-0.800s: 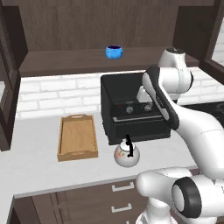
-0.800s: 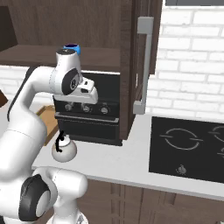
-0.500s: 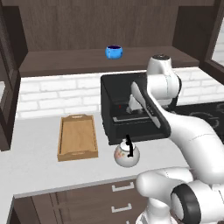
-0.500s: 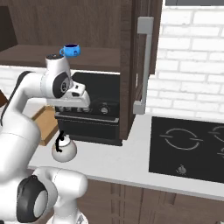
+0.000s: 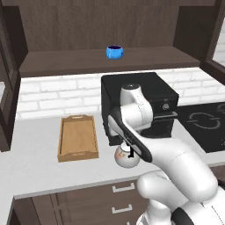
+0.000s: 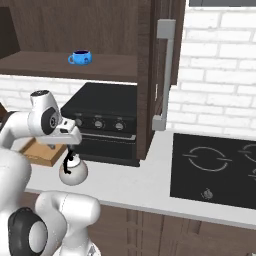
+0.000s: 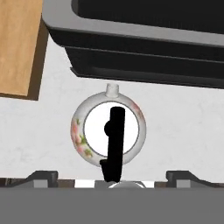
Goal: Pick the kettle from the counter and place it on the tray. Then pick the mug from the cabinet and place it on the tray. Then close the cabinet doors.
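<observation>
Step in hand: approach to the small round silvery-white kettle (image 7: 108, 131) with floral marks and a thin black upright handle (image 7: 114, 142).
Kettle location: centre of the hand view; lower centre of the left base view, on the pale grey-white counter (image 5: 39, 169), just in front of the black oven-like box with knobs (image 5: 151, 94).
Jaws: the gripper (image 7: 109, 177) is spread wide and holds nothing; one tip (image 7: 41, 176) sits lower left and one lower right of the hand view, well apart.
Alignment: handle lies between the tips, slightly tilted from the view's vertical. Judged: the wrist wants little or no roll.
Procedure: descend straight, keep the handle midway, close only once the tips flank it.
Risk: judged, an off-centre descent would nudge the round body toward the box.
Destination: shallow rectangular light-wood tray (image 5: 64, 151), left of centre in the left base view, apart from the kettle.
Pending: small bright blue mug (image 5: 114, 52) on the dark brown cabinet shelf (image 5: 66, 61), upper centre.
Hard to make out: height of the tips above the handle; the arm covers part of the kettle in the left base view.
</observation>
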